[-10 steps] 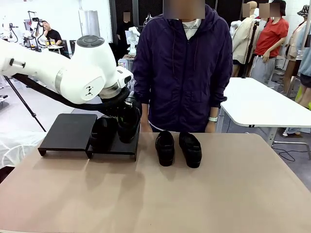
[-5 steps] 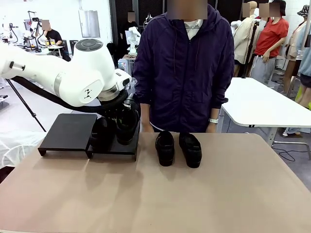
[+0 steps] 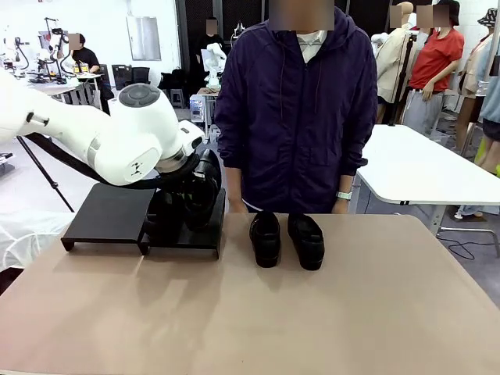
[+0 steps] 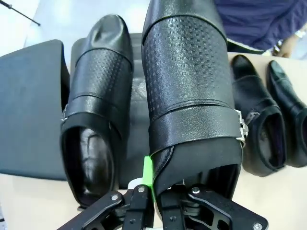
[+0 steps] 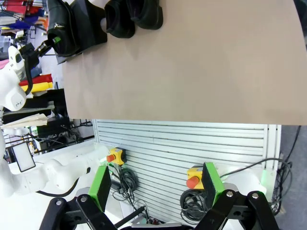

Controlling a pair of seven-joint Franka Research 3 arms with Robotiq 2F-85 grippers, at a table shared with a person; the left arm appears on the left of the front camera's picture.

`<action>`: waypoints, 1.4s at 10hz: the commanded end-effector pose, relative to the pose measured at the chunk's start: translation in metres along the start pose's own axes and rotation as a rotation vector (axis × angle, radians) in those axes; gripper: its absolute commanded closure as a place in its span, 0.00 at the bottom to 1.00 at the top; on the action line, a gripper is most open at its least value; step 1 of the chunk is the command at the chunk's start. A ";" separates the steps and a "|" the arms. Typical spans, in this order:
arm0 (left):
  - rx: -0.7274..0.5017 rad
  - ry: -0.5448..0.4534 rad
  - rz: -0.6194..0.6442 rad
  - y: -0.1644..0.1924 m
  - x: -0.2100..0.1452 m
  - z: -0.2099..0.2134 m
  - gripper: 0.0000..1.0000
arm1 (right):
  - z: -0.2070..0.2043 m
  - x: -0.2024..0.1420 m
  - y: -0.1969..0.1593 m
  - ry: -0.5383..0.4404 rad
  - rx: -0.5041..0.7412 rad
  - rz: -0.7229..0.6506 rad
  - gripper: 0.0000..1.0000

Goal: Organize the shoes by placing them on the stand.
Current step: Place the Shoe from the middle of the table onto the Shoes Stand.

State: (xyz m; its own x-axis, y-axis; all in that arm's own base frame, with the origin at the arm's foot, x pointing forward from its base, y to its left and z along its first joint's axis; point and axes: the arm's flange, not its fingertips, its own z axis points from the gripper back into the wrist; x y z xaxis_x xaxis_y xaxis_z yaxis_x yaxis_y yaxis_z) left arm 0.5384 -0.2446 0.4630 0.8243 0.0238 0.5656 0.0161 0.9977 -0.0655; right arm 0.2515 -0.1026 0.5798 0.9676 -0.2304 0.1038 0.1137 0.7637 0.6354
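1. Left wrist view: my left gripper (image 4: 157, 188) is clamped on the heel collar of one black loafer (image 4: 187, 86). One green pad (image 4: 147, 173) presses against the outside of the collar.
2. That loafer has a smooth, glossy rounded toe, then a broad band stamped with a fine dotted grid. Behind the band is a pebbled strap with a small silvery buckle (image 4: 241, 130) at its side.
3. It hangs over the right platform (image 4: 139, 108) of the stand (image 3: 109, 211), toe pointing away from me. I cannot tell whether its sole touches the matte-black top.
4. A second loafer (image 4: 98, 91) lies on the same platform just beside it, toe the same way, with shiny creased lining visible in its opening.
5. The left platform (image 4: 29, 105) is a flat, matte rectangle on short legs, close against the right one.
6. In the front view, two more loafers (image 3: 285, 239) stand side by side on the smooth beige tabletop (image 3: 312, 312), near the stand, in front of a person (image 3: 295, 109) in a dark purple jacket.
7. My right gripper (image 5: 156, 184) has its jaws wide apart and holds nothing. It is off the table's near edge, well apart from the shoes.
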 end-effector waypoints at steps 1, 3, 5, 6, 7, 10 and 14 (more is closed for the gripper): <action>0.017 -0.031 0.008 -0.010 0.000 -0.016 1.00 | 0.002 0.001 0.000 0.001 0.035 0.022 0.00; 0.027 -0.020 -0.015 -0.008 -0.004 -0.029 1.00 | 0.002 0.001 0.000 0.001 0.035 0.022 0.00; 0.036 -0.010 -0.005 -0.006 -0.005 -0.036 1.00 | 0.002 0.001 0.000 0.001 0.035 0.022 0.00; 0.045 -0.012 0.002 -0.004 -0.005 -0.039 1.00 | 0.002 0.001 0.000 0.001 0.035 0.022 0.00; 0.058 -0.019 0.007 -0.004 -0.006 -0.041 1.00 | 0.002 0.001 0.000 0.001 0.035 0.022 0.00; 0.053 -0.024 0.012 -0.005 -0.007 -0.045 0.16 | 0.002 0.001 0.000 0.001 0.035 0.022 0.00; 0.050 -0.046 0.015 -0.005 -0.007 -0.041 0.00 | 0.002 0.001 0.000 0.001 0.035 0.022 0.00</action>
State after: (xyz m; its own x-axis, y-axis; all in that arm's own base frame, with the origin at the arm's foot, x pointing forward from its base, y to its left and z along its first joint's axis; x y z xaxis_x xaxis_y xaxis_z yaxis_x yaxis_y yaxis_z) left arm 0.5555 -0.2499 0.4268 0.8208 0.0259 0.5706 -0.0091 0.9994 -0.0323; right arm 0.2515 -0.1026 0.5798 0.9676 -0.2302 0.1040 0.1134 0.7638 0.6354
